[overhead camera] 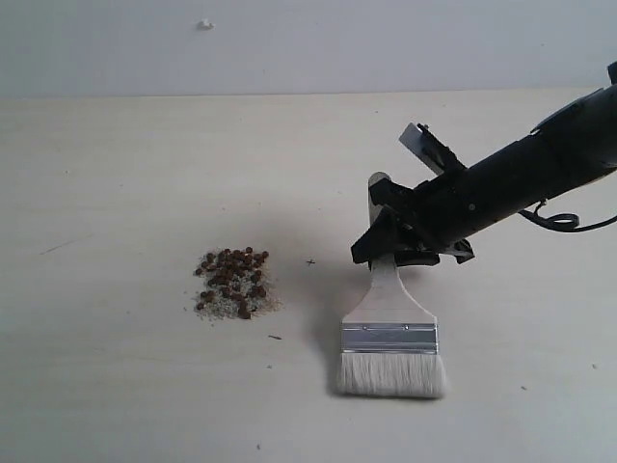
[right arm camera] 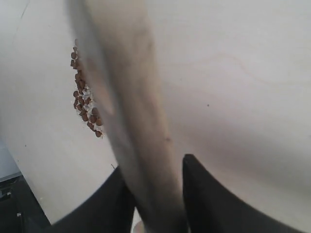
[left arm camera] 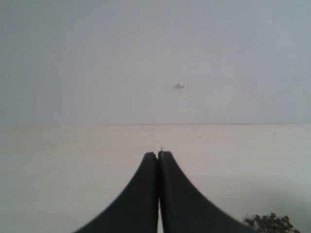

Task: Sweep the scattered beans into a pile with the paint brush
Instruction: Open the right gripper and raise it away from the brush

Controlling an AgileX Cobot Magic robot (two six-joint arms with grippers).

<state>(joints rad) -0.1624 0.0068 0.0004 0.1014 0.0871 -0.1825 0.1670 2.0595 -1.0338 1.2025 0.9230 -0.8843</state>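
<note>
1. Clearly, the right fingers clamp the paint brush by its handle, bristles on the table, off to the right of the pile of beans
2. The left fingers are pressed together, empty, away from that pile

It looks like a bare lab-style test bench: a pale wooden tabletop against a plain grey-white wall.

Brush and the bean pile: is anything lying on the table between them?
Almost nothing. The exterior view shows bare table between the pile and the paint brush, except a tiny dark cross-shaped mark and one dark speck.
</note>
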